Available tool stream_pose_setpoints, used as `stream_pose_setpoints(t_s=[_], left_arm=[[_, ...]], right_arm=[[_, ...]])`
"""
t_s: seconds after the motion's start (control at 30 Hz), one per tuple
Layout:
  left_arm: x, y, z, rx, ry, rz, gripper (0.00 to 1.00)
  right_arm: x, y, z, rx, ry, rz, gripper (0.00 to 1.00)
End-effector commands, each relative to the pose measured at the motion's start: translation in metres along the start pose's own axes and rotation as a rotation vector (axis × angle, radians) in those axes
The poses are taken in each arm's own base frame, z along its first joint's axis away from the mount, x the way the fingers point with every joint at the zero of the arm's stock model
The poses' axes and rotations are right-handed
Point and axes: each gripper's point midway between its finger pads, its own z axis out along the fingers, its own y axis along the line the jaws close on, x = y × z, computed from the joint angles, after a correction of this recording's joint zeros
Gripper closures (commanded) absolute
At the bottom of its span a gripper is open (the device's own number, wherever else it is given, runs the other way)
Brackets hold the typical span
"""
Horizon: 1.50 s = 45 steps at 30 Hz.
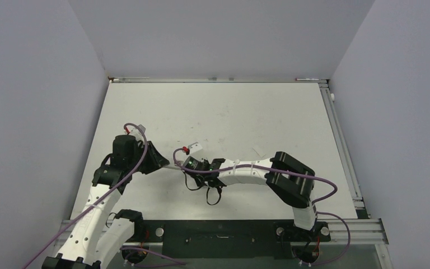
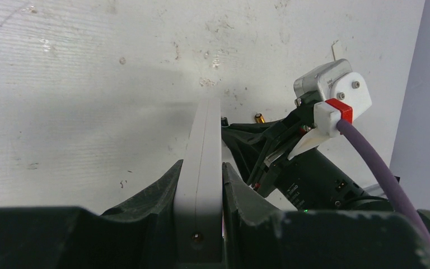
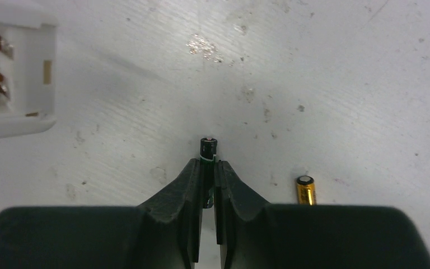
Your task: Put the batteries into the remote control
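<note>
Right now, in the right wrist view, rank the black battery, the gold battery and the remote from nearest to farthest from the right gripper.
1. Black battery: clamped between the right gripper's fingers.
2. Gold battery: lying loose, just to the right.
3. Remote: far upper left, its compartment open.

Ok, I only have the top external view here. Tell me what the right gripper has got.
Observer: The right gripper is shut on the small blackish cylindrical battery, whose tip pokes out past the fingertips.
Operator: Now find me the other one.
Observer: The copper-gold cylindrical battery lies on the table beside that gripper, apart from it.
Operator: Report the remote.
Observer: The slim white plastic remote control is clamped on edge in the left gripper. Its open battery compartment shows bare contacts and no battery in the part the right wrist view shows.
</note>
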Motion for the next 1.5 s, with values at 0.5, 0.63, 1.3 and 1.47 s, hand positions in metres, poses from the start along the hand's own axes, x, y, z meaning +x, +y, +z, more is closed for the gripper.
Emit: stream_pose_setpoints(t_s=[0.5, 0.63, 1.3, 1.47], left_arm=[[0.039, -0.035, 0.025, 0.307, 0.147, -0.137, 1.0], [0.044, -0.039, 0.031, 0.326, 0.156, -0.145, 1.0], [0.081, -0.062, 0.079, 0.38, 0.195, -0.206, 1.0], [0.091, -0.059, 0.089, 0.374, 0.208, -0.217, 1.0]], right_arm=[[0.031, -0.082, -0.022, 0.136, 0.082, -0.033, 0.92], [0.032, -0.096, -0.026, 0.133, 0.086, -0.008, 0.91], [0.039, -0.124, -0.038, 0.114, 0.088, 0.067, 0.91], [0.036, -0.124, -0.041, 0.105, 0.079, 0.08, 0.91]])
